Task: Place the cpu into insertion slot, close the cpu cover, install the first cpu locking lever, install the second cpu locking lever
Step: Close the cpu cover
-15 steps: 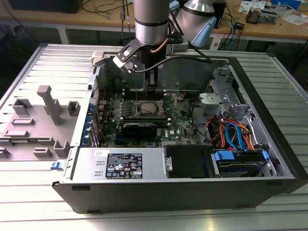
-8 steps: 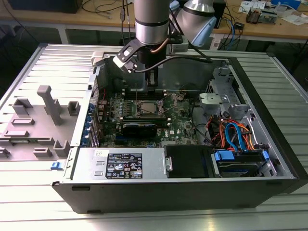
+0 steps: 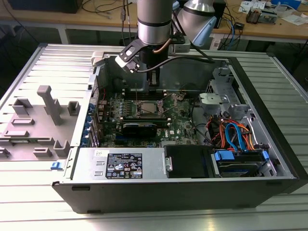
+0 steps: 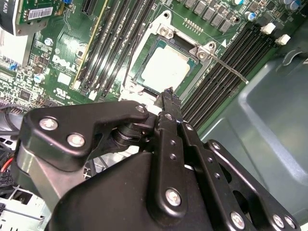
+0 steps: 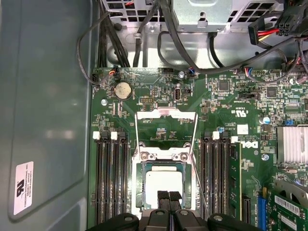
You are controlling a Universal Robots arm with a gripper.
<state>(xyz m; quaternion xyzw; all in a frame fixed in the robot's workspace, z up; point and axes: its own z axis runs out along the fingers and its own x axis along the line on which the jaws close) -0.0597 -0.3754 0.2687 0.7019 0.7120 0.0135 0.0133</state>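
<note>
The cpu (image 5: 163, 182) lies flat in the insertion slot (image 5: 140, 179), its dull silver top (image 4: 166, 67) facing up. In the exterior view the slot (image 3: 147, 109) sits mid-board inside the open computer case. The cpu cover (image 5: 166, 112) stands flipped open beyond the slot, and green board shows through its window. A thin locking lever (image 4: 231, 70) sticks out unlatched beside the slot. My gripper (image 5: 169, 196) hovers just above the cpu's near edge with its two black fingers pressed together and nothing between them. In the exterior view the gripper (image 3: 153, 80) hangs straight over the slot.
Black memory slots (image 5: 109, 178) flank the socket on both sides. A graphics card (image 3: 139, 128) lies in front of it. Cable bundles (image 3: 231, 134) and drive cages fill the exterior view's right. The case wall (image 5: 43, 106) rises close beside the board. A grey fixture (image 3: 48, 103) stands outside the case.
</note>
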